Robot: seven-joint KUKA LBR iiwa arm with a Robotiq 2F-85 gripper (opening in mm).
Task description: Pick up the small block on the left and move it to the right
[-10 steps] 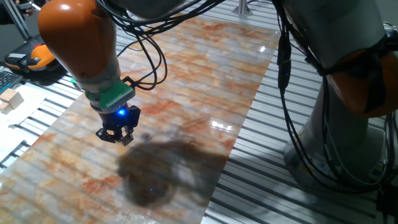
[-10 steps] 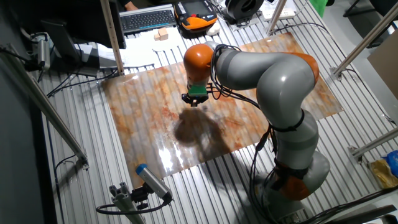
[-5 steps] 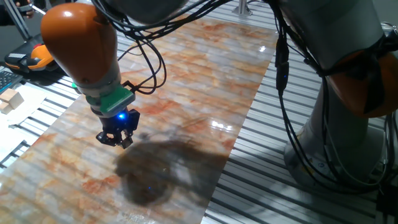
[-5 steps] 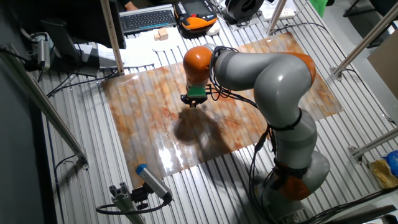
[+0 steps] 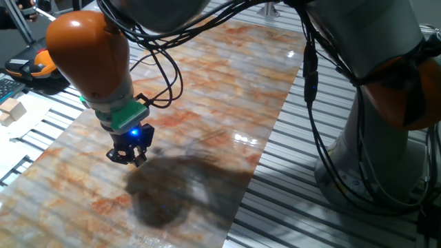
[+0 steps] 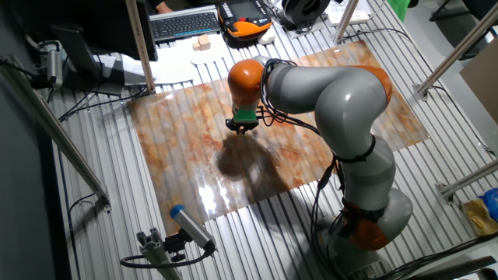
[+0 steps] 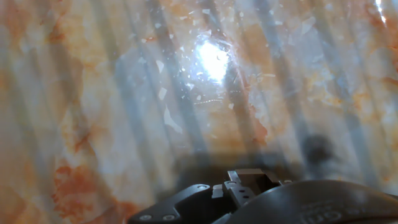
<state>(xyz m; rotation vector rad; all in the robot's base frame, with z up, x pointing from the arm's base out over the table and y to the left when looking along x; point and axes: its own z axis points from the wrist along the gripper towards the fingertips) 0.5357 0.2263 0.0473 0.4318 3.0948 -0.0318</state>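
My gripper (image 5: 129, 158) hangs a little above the left-middle of the orange-and-white marbled mat (image 5: 227, 83), over its own dark shadow. Its fingers are close together. In the hand view a small tan squarish piece, the small block (image 7: 250, 176), sits pinched between the fingertips at the bottom edge, partly hidden by the hand. The gripper (image 7: 247, 182) looks down on bare mat with a bright glare spot. In the other fixed view the gripper (image 6: 237, 129) is over the middle of the mat (image 6: 171, 148). No block lies on the mat.
Larger pale wooden blocks (image 5: 12, 110) lie on white paper left of the mat; they also show in the other fixed view (image 6: 203, 42). An orange device (image 6: 247, 29) and a keyboard (image 6: 184, 23) sit beyond the mat. The arm's base (image 5: 386, 138) stands at the right.
The gripper has moved down a little towards the mat, with hardly any sideways movement, with its fingers unchanged.
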